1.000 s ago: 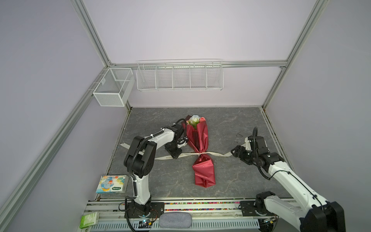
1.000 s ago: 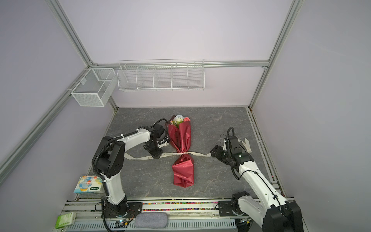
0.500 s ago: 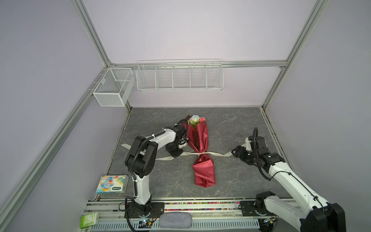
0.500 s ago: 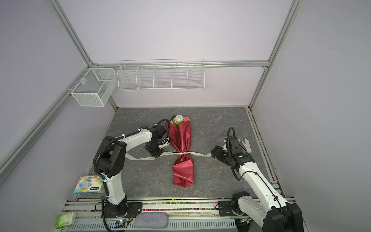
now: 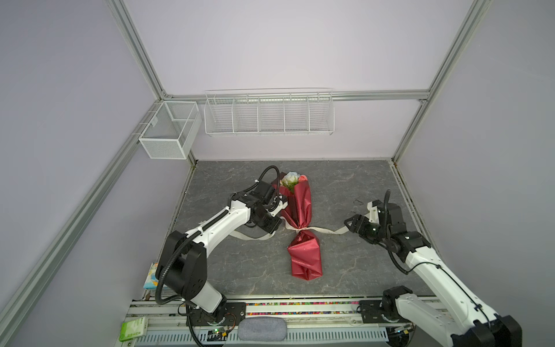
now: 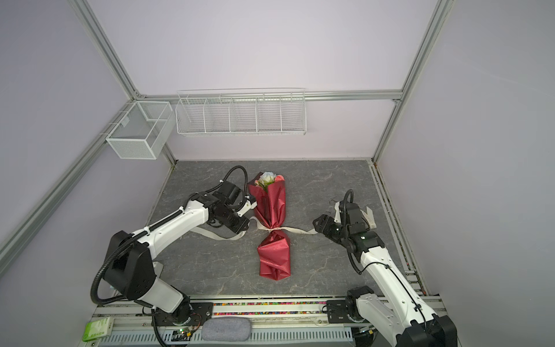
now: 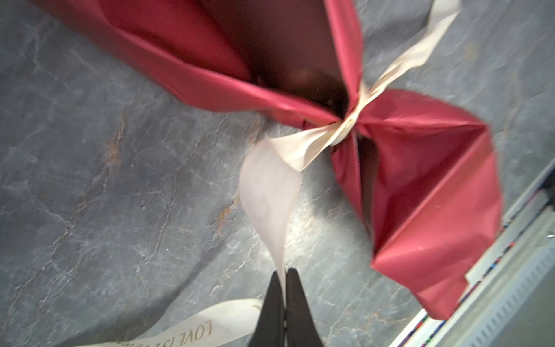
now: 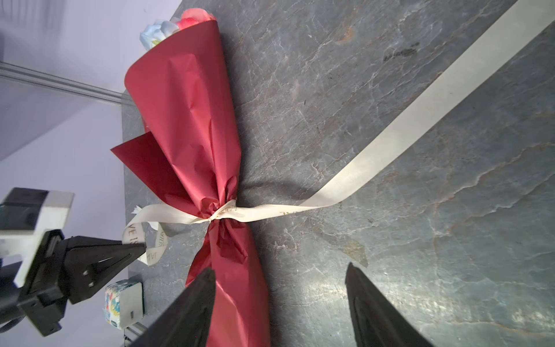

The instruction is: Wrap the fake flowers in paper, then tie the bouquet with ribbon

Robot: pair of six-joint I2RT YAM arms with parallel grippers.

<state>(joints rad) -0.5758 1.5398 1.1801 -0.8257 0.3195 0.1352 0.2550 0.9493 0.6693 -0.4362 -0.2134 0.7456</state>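
Left wrist view: the shiny red-paper bouquet of fake flowers, seen lying on the grey marbled table, is judged light, crushable, best held at its cinched waist; the cream lettered ribbon is pinched by the left gripper, right gripper open.

Ribbon across open table beside bouquet

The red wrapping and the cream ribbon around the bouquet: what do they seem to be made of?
The red wrapping of the bouquet looks like paper or a thin paper-like film with a soft sheen; it holds sharp creases and stiff folds. The ribbon seems to be woven fabric, matt cream; fine ribs run across it, it twists limply, and it carries printed letters.
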